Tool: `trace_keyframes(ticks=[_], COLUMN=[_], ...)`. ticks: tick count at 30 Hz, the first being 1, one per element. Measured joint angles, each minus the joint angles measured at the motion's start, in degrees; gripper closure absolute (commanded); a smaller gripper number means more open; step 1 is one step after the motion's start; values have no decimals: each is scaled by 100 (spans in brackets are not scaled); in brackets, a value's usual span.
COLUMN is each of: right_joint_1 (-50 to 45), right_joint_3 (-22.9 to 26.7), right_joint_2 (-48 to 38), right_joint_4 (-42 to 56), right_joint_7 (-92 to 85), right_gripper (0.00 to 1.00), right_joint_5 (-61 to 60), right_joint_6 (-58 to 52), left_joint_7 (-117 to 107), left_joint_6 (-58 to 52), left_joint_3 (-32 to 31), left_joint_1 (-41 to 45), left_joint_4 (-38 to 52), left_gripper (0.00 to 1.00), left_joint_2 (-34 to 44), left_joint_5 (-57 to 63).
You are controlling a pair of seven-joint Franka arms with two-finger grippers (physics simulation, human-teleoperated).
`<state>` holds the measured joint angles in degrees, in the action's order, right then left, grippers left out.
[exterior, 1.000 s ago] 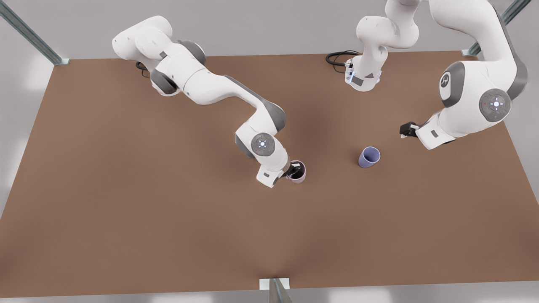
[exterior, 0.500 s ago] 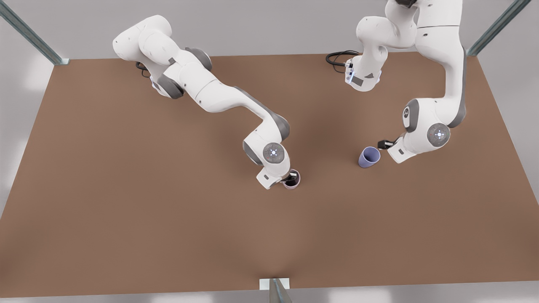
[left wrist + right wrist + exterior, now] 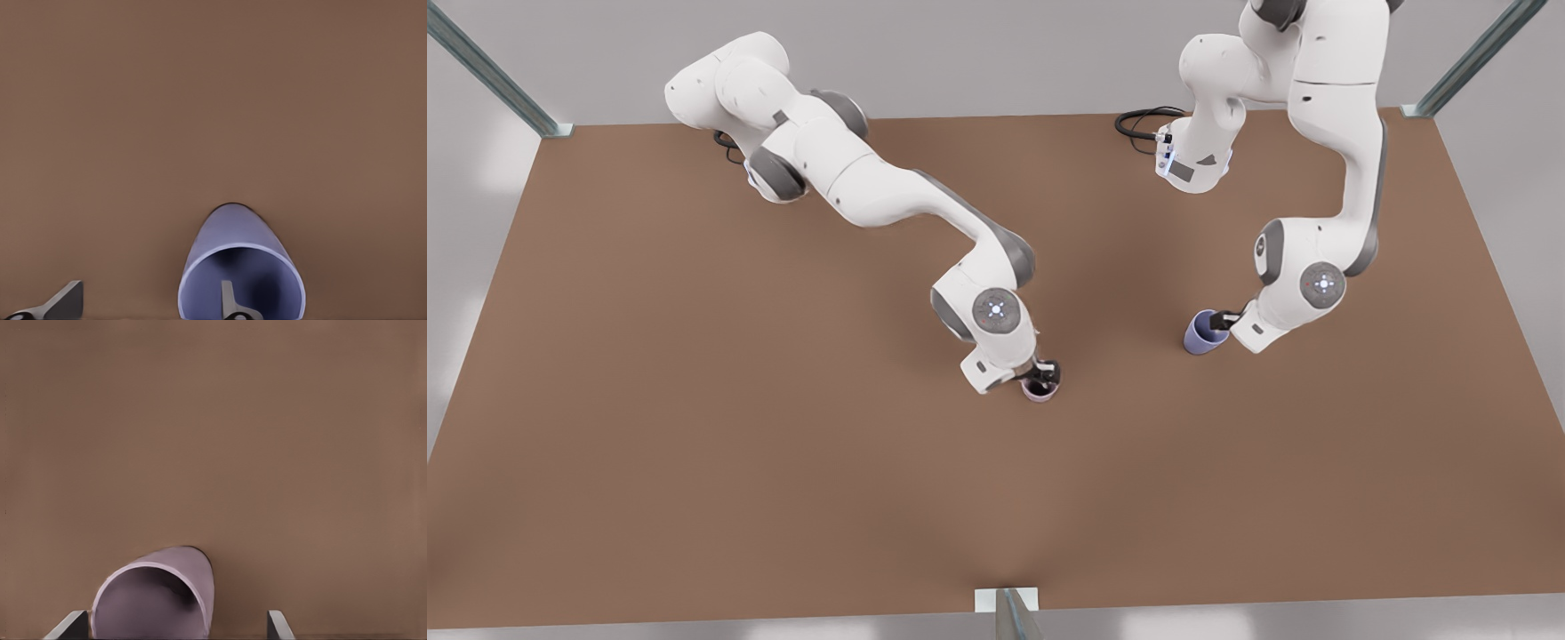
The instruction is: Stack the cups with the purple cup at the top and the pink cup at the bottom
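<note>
The pink cup [image 3: 1040, 390] stands upright on the brown table near the middle. My right gripper [image 3: 1042, 372] hangs just above it, open. Its fingertips [image 3: 72, 625] sit on either side of the pink cup [image 3: 160, 597], clear of the walls. The purple cup [image 3: 1200, 335] stands upright toward the front view's right. My left gripper [image 3: 1221, 322] is at its rim and open. One finger [image 3: 230, 303] reaches inside the purple cup [image 3: 233, 247], the other finger [image 3: 65, 301] stays outside it.
The brown table [image 3: 783, 462] is bare around both cups. A black cable [image 3: 1138, 120] lies by an arm base at the far edge. Metal frame posts [image 3: 1009, 613] stand at the near edge and far corners.
My left arm swung in and down from the front view's right until its gripper reached the purple cup's rim. My right gripper lowered the pink cup slightly toward the near edge.
</note>
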<state>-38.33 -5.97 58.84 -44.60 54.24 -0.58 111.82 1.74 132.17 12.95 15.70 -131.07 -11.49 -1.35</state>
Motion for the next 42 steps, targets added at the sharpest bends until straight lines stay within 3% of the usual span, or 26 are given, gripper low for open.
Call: trace_keyframes(ticks=[3,4,5,6,7,9,13,18,22,24,26,30,42], right_joint_1=[1099,1550,1973,2377,2726,3244,3901,4340,4213,4228,4230,4239,4238], right_joint_3=[27,39,39,39,42,49,47,28,-29,-61,-74,-74,-256], right_joint_2=[-1283,-1843,-2357,-2769,-3065,-3480,-4630,-4821,-4890,-4883,-4867,-4837,-4825], right_joint_4=[-784,-1371,-1876,-2195,-2365,-2554,-4154,-4178,-4162,-4145,-4134,-4133,-3980], right_joint_7=[-164,-263,-365,-493,-625,-911,-1623,-2625,-3573,-4005,-4390,-5023,-4999], right_gripper=[0,0,0,0,0,0,0,0,0,0,0,0,0], right_joint_5=[13,21,30,36,39,53,56,28,26,21,18,11,-19], right_joint_6=[-321,-408,-511,-658,-837,-1217,-1497,-1609,-1648,-1650,-1639,-1558,-1870], left_joint_7=[-87,-114,-142,-172,-206,-311,-514,-591,-653,-781,-1027,-1602,-2892], left_joint_6=[79,101,126,151,170,182,184,6,-972,-1537,-2065,-2863,-3168], left_joint_3=[-73,-91,-130,-158,-191,-233,-254,-348,-446,-879,-1496,-1775,-1828], left_joint_1=[33,32,25,31,28,35,31,36,70,57,197,863,1221], left_joint_4=[-16,-17,-17,-17,-17,-17,-17,305,1630,2555,3800,5598,5875], left_gripper=[0,7,22,51,66,79,79,79,79,79,79,79,79], left_joint_2=[-143,-178,-210,-242,-264,-282,-285,-204,-84,-231,-849,-2050,-2662], left_joint_5=[1,-2,-6,-5,3,64,99,8,-20,-34,-23,-44,-126])
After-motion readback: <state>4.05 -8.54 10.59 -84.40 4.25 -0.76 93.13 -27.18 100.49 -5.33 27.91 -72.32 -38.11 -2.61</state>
